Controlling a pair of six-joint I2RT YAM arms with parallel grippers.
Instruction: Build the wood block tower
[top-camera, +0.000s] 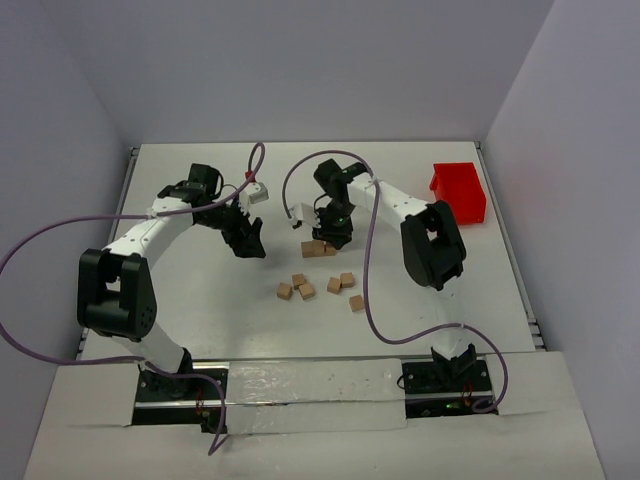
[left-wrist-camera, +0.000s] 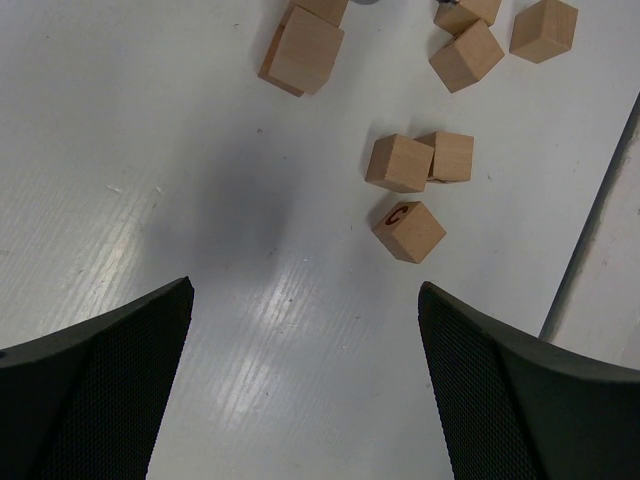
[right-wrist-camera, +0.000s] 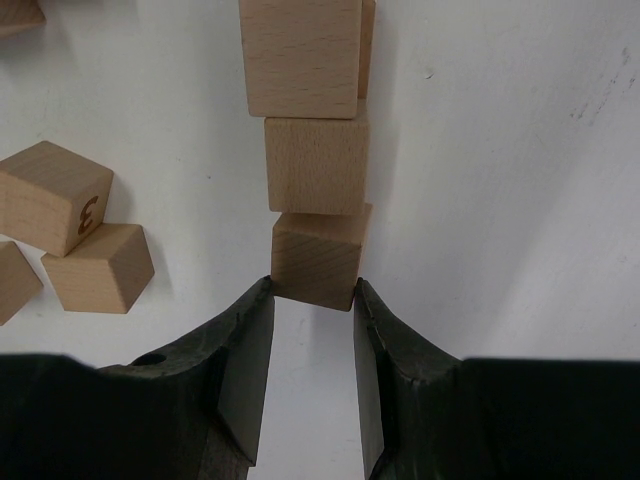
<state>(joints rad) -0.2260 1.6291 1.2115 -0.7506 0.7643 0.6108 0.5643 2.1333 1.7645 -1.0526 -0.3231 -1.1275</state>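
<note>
Right wrist view: the right gripper (right-wrist-camera: 312, 292) points at the tower (right-wrist-camera: 317, 163). The tower appears here as three plain tan cubes in one straight line, face to face, with the farthest appearing largest. Both fingertips (right-wrist-camera: 262, 300) meet the near corners of the nearest cube (right-wrist-camera: 315, 258). The jaws stand one cube-width apart. They pinch that cube. Loose wood blocks (right-wrist-camera: 98, 268) lie to the left on the white table (right-wrist-camera: 500, 200). One of them, the marked cube (right-wrist-camera: 50, 195), bears a dark brown character.

Top external view: the line of cubes is not resolved. The tower reads only as a small tan cluster directly under the right gripper, near the middle of the table. Six loose cubes lie scattered just nearer the arm bases. The red bin (top-camera: 460, 192) sits at the far right edge, well apart from them. The left gripper (top-camera: 248, 240) hangs to the left of the tower, apart from it.

Left wrist view: the left gripper is spread wide, with only bare table between its fingers (left-wrist-camera: 100, 390). Several loose cubes lie beyond the fingers, two of them touching. The closest, the lettered cube (left-wrist-camera: 408, 230), carries a dark brown letter on a side face.
</note>
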